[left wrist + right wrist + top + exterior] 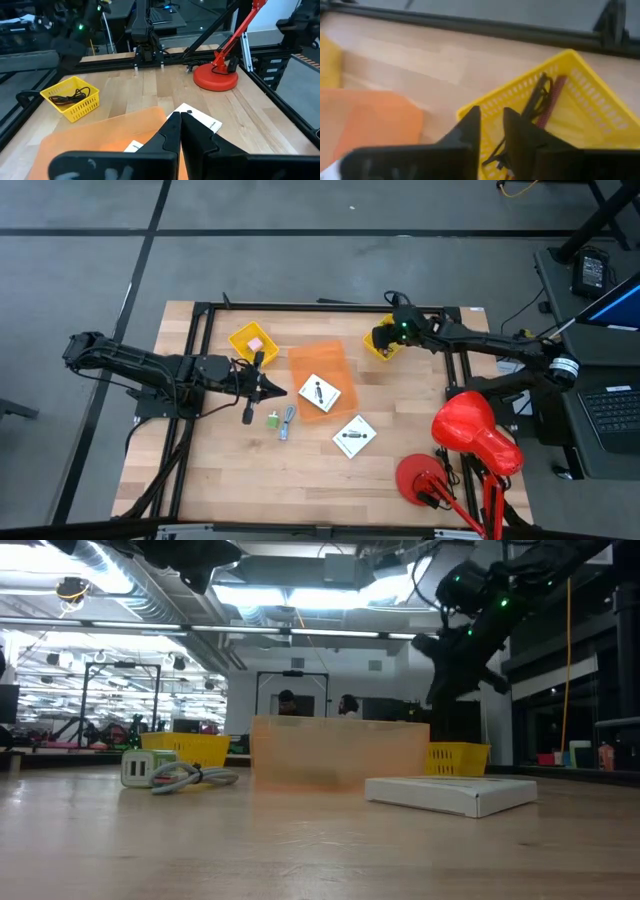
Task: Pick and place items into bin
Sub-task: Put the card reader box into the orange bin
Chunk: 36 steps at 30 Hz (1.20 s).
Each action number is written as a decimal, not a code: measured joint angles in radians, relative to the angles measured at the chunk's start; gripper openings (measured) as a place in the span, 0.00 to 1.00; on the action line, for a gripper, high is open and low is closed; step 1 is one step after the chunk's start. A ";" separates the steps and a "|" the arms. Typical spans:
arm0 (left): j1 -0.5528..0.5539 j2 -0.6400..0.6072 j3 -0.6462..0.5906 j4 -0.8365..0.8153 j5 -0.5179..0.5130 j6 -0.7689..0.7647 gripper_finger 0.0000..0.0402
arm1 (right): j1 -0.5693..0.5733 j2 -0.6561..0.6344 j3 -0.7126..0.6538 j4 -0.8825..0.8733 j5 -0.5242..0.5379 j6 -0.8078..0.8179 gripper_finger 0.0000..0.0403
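The black and dark-red cords are lying inside the yellow basket at the table's far right edge, and the right gripper is hanging just above them, its fingers a narrow gap apart and gripping nothing. The pink block is sitting in a second yellow basket. One white card is resting in the orange bin; the other card, green cube and blue-grey cable are lying loose, probably still awaiting placement. The left gripper is hovering clenched and empty beside the bin.
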 joint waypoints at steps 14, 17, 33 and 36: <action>0.002 0.045 0.000 0.132 -0.021 0.027 0.00 | 0.250 -0.101 0.001 0.128 -0.056 -0.328 0.00; 0.022 0.116 0.000 0.208 -0.021 0.052 0.00 | 0.325 -0.100 -0.001 0.164 -0.030 -0.375 0.00; 0.094 0.382 0.000 0.346 0.109 0.042 0.00 | 0.629 -0.095 -0.268 0.650 -0.005 -0.546 0.00; 0.081 0.392 0.000 0.345 0.115 0.040 0.00 | 0.663 -0.095 -0.306 0.737 -0.102 -0.568 0.00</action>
